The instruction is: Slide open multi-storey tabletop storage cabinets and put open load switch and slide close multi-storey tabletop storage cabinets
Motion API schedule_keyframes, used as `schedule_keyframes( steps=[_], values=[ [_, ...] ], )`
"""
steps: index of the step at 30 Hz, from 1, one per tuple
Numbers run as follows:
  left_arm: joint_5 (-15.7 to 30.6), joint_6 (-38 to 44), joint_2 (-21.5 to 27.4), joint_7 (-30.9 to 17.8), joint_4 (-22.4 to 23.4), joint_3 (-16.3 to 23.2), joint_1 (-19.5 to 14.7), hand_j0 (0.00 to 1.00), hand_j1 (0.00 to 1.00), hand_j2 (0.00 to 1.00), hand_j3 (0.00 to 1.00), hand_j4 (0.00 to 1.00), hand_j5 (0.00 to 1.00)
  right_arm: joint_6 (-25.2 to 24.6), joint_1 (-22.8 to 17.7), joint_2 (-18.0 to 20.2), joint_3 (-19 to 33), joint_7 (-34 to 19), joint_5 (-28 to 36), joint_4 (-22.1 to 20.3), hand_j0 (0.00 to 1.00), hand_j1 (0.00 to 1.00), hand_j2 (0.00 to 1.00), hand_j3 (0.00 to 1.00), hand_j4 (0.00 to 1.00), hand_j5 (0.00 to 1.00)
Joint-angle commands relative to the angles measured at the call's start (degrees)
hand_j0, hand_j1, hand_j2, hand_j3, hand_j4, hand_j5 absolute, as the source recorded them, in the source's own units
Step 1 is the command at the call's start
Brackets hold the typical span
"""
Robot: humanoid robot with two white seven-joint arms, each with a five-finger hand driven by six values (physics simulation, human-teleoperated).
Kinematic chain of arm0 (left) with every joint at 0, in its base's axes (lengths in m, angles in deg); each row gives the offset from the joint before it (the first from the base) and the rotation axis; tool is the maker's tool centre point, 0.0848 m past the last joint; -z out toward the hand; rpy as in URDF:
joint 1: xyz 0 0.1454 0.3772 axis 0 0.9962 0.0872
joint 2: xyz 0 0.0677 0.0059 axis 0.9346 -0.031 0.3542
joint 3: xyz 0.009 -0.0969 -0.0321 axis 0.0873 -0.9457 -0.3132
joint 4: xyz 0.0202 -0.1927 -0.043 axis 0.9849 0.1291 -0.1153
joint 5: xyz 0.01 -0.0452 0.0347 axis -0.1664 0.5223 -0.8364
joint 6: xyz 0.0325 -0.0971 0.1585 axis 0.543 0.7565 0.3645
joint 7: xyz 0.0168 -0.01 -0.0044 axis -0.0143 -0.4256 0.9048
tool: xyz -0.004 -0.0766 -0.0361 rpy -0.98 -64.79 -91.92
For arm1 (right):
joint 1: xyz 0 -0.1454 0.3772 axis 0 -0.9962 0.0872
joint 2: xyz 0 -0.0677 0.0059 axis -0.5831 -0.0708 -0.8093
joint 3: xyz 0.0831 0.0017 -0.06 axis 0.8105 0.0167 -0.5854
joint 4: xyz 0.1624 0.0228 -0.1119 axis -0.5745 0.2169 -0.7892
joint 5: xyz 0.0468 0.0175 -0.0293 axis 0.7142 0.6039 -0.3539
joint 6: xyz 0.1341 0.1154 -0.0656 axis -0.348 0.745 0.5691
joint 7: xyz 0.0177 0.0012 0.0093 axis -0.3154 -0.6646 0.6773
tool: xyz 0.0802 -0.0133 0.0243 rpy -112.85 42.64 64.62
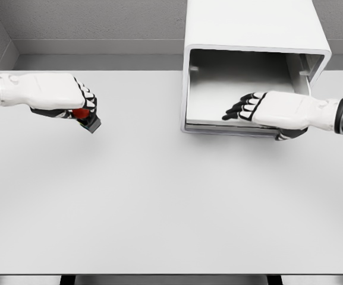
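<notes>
The left hand [70,98] grips the switch [87,117], probably for stowing; the right hand [266,110], fingers relaxed and empty, rests at the drawer [242,89].

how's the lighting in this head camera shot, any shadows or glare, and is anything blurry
Head view: soft, even light with no glare on the white table; a faint shadow lies under the left hand and the load switch it holds; the cabinet interior is shaded grey behind the right hand; edges look slightly soft overall.
</notes>
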Motion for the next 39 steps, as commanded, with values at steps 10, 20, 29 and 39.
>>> schedule_keyframes(
  steps=[10, 20, 29, 39],
  values=[
    [0.7, 0.1, -0.1, 0.0, -0.2, 0.1, -0.2, 0.42, 0.42, 0.42, 0.42, 0.42, 0.42, 5.1, -1.1, -0.3, -0.9, -0.2, 4.9, -2.7, 1.00, 1.00, 1.00, 1.00, 1.00, 1.00],
    [1.5, 0.1, -0.1, 0.0, -0.2, 0.1, -0.4, 0.42, 0.42, 0.42, 0.42, 0.42, 0.42, 5.1, -2.2, 1.3, 1.3, -0.2, 5.3, -2.6, 1.00, 1.00, 1.00, 1.00, 1.00, 1.00],
    [1.5, 0.1, -0.2, 0.0, -0.2, 0.1, -0.4, 0.42, 0.42, 0.42, 0.42, 0.42, 0.42, 5.1, -5.0, 2.3, 5.2, -0.2, 5.6, -2.6, 1.00, 1.00, 1.00, 1.00, 1.00, 1.00],
    [1.6, 0.1, -0.2, 0.0, -0.3, 0.2, -0.5, 0.42, 0.42, 0.42, 0.42, 0.42, 0.42, 5.1, -6.7, 4.2, 7.0, -0.2, 6.5, -3.3, 1.00, 1.00, 1.00, 1.00, 1.00, 1.00]
  ],
)
